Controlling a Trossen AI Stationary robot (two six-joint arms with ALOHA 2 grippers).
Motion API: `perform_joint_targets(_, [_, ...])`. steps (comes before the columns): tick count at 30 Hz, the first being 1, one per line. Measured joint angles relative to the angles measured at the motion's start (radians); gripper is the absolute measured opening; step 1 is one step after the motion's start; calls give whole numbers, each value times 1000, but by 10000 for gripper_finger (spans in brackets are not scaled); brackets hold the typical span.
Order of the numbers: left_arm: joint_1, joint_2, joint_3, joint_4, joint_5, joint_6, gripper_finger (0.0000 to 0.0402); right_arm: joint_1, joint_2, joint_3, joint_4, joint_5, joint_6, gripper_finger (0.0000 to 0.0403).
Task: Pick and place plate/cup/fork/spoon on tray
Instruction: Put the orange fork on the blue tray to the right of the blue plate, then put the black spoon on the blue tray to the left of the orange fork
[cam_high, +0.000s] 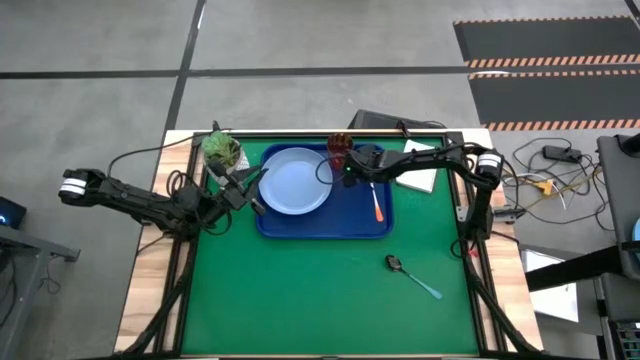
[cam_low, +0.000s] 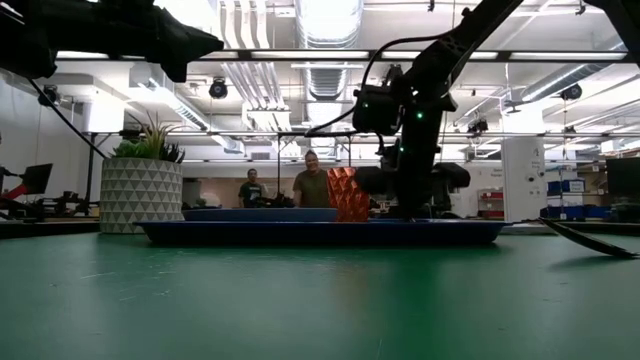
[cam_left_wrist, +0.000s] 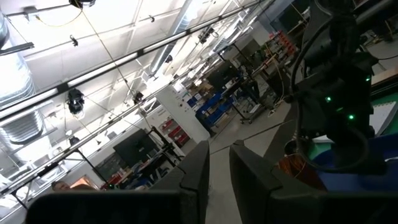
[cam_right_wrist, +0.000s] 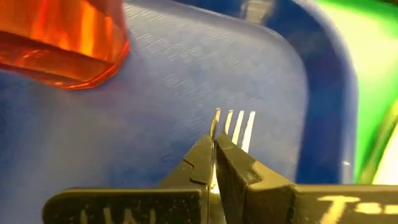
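Observation:
The dark blue tray lies on the green mat. On it lie the pale blue plate and the orange-handled fork. The red-orange cup stands at its far edge. The blue-handled spoon lies on the mat, nearer and to the right of the tray. My right gripper is low over the fork's tine end, next to the cup, and shut on the fork. My left gripper is raised by the tray's left edge, tipped upward, its fingers a narrow gap apart and empty. My right gripper pinches the fork's metal neck just behind the tines, between its two fingertips. The fingers come from above and point down at the tray's floor. The fork's orange handle lies on the tray, pointing toward the near edge.
A white pot with a green plant stands at the mat's far left corner, close to my left gripper. A white block lies to the right of the tray under my right arm. Two people stand in the room beyond the table.

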Motion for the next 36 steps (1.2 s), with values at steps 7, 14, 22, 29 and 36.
perform_joint_targets(7, [0,0,0,0,0,0,44,0,-7,0,-35,11,-7,9])
perform_joint_targets(14, [0,0,2,2,0,-1,44,30,-88,0,-77,-16,-22,9])
perform_joint_targets(22, [0,28,3,-1,0,-2,44,157,-147,-16,-48,17,-90,8])
perform_joint_targets(29, [0,58,3,1,0,-4,44,282,-153,-63,5,161,-56,9])
perform_joint_targets(36, [-1,54,5,6,0,-25,44,362,-217,-64,4,246,-83,9])
